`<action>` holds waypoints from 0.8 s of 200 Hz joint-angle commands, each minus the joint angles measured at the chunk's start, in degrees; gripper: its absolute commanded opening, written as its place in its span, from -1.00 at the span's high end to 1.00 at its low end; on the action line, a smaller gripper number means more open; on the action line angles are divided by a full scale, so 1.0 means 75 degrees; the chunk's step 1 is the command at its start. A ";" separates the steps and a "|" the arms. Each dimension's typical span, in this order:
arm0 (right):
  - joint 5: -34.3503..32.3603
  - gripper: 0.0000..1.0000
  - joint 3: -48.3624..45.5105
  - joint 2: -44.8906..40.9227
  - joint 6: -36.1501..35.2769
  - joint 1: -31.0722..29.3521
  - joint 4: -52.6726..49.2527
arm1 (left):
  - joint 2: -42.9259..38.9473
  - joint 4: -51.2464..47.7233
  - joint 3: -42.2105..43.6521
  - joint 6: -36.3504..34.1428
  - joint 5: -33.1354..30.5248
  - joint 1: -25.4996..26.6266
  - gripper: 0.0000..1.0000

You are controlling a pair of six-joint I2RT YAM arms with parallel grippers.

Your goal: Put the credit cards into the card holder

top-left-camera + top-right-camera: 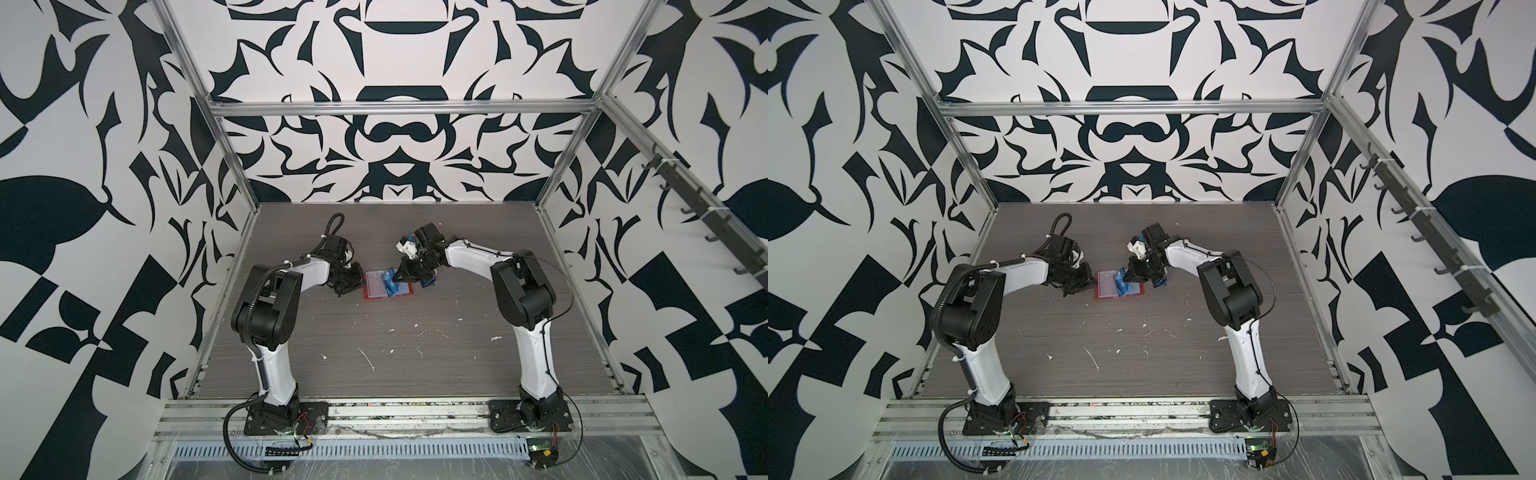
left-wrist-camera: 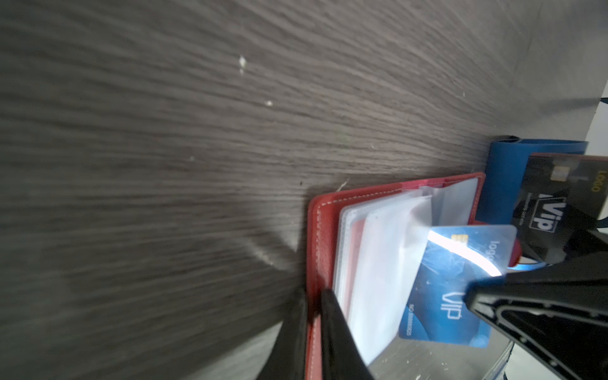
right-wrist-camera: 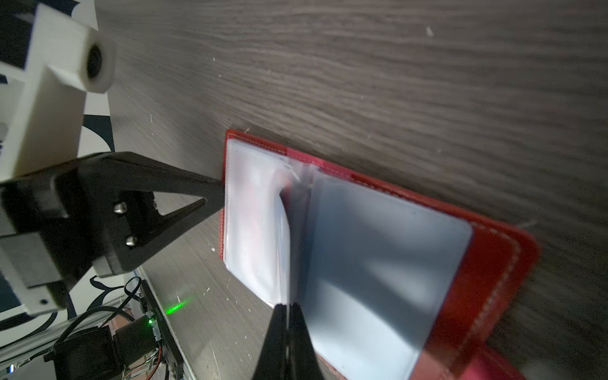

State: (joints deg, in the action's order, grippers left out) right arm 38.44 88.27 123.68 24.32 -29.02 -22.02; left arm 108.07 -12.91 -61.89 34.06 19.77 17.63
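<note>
The red card holder (image 1: 374, 296) lies open on the table, its clear pockets fanned up (image 2: 378, 250). My left gripper (image 2: 314, 296) is shut on the edge of the holder's red cover, at the holder's left side in a top view (image 1: 360, 286). My right gripper (image 3: 287, 307) is shut on a light blue credit card (image 2: 450, 296), which shows only edge-on in the right wrist view. The card stands tilted over the holder's middle (image 1: 390, 282). One end lies against a clear pocket leaf; I cannot tell whether it is inside. A dark credit card (image 2: 559, 194) stands behind.
A blue rack (image 1: 428, 283) sits just right of the holder and carries the dark card. White flecks dot the wood-grain table (image 1: 395, 345). Both arms reach in from the front rail, and metal frame posts edge the table.
</note>
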 commanded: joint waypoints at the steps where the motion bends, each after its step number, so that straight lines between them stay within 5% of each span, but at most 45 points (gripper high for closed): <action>1: 0.0077 1.00 0.0353 0.0050 0.0109 0.0015 0.0150 | 0.0412 -0.0598 0.0095 -0.0109 -0.0409 -0.0020 0.71; 160: -0.0049 1.00 0.0146 0.0381 0.0367 0.0009 0.0416 | 0.0292 -0.0488 0.0352 -0.0042 -0.0385 -0.0007 0.73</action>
State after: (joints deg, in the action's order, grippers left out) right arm 39.57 89.93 125.73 26.72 -28.71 -20.14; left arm 108.09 -12.84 -61.82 34.06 19.77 17.63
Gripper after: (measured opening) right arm 0.045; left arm 0.136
